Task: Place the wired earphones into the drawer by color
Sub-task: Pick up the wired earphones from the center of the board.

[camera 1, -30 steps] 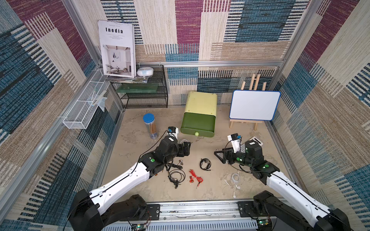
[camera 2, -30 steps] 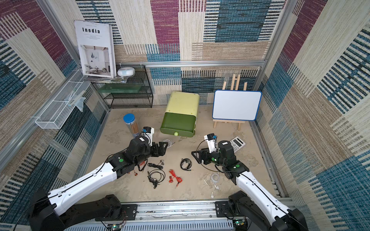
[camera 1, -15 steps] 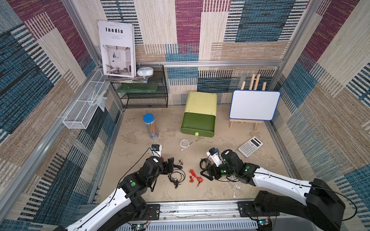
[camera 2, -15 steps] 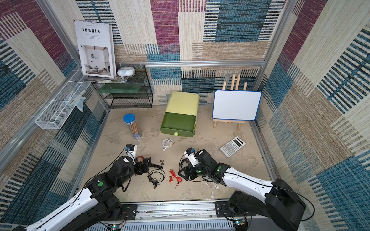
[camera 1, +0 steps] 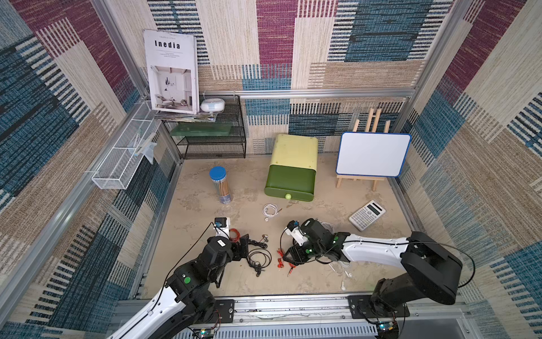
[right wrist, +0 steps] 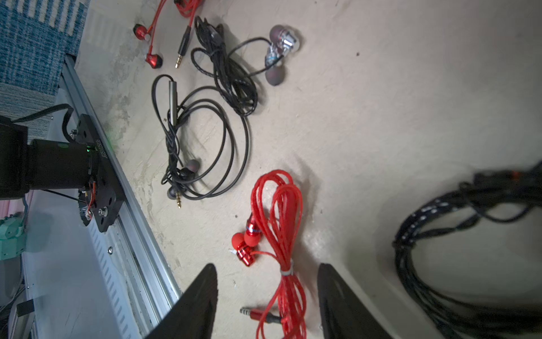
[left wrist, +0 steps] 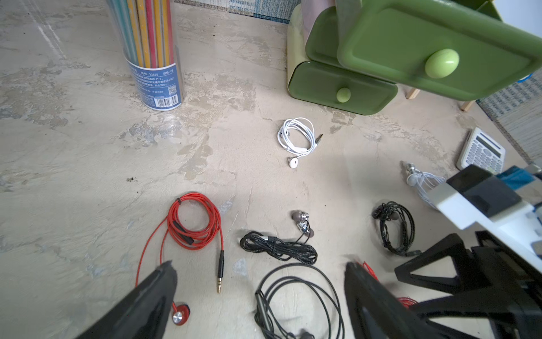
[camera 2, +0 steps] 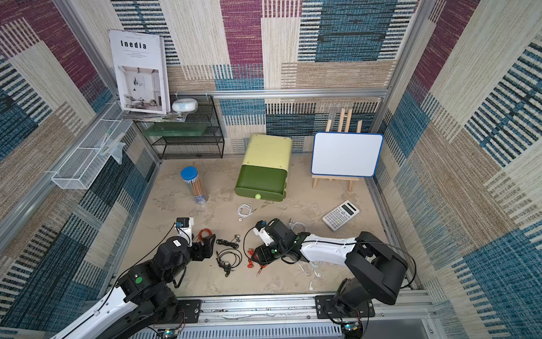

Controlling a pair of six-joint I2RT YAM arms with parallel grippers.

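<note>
Though slack, red earphones: folded cable, white tie.

Left gripper hangs well above table, jaws spread wide, w/ red earphones coiled by one finger, black sets btwn & ahead, white set nr green drawers, pencil tube beyond.

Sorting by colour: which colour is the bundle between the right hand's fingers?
Red earphones, best in right wrist view.
</note>
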